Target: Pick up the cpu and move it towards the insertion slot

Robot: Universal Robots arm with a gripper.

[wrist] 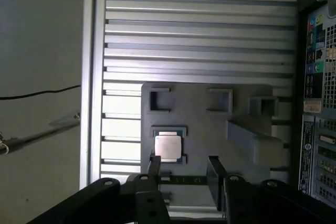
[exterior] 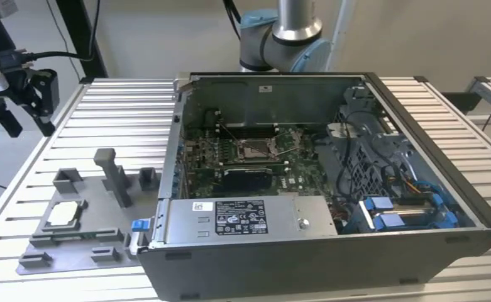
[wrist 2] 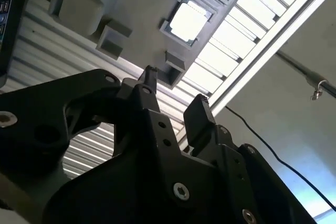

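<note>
1. Where the exterior view's left edge cuts it off, the gripper (exterior: 29, 124) hangs raised and well apart from everything on the table (exterior: 119, 119). Its black fingers (wrist: 154, 167) are spread, and nothing is held between them.
2. Below the gripper and further along the table lies a grey fixture plate (exterior: 82, 255). The cpu (exterior: 63, 214) rests flat on it in a shallow square seat with its silvery top facing up. Nothing touches it.
3. In the first wrist view the cpu (wrist: 168, 147) shows just past the fingertips, more in line with one finger than with the other. In the second wrist view it (wrist 2: 188, 20) sits well ahead of the open gripper (wrist 2: 176, 95).
4. Several grey blocks (exterior: 115, 176) stand upright on the plate on the side of the cpu away from the gripper. The tallest is a leaning post.
5. Further from the gripper again, just beside the plate, is the open computer case (exterior: 312, 264), with its motherboard (exterior: 228, 135) exposed.
6. The insertion slot (exterior: 254, 149) lies near the middle of that board. It is a square socket with a shiny frame and thin wire levers, and it is well apart from both the cpu and the gripper.
7. Behind the case's far wall stands the arm (exterior: 283, 34), farther from the gripper than the slot is.
</note>
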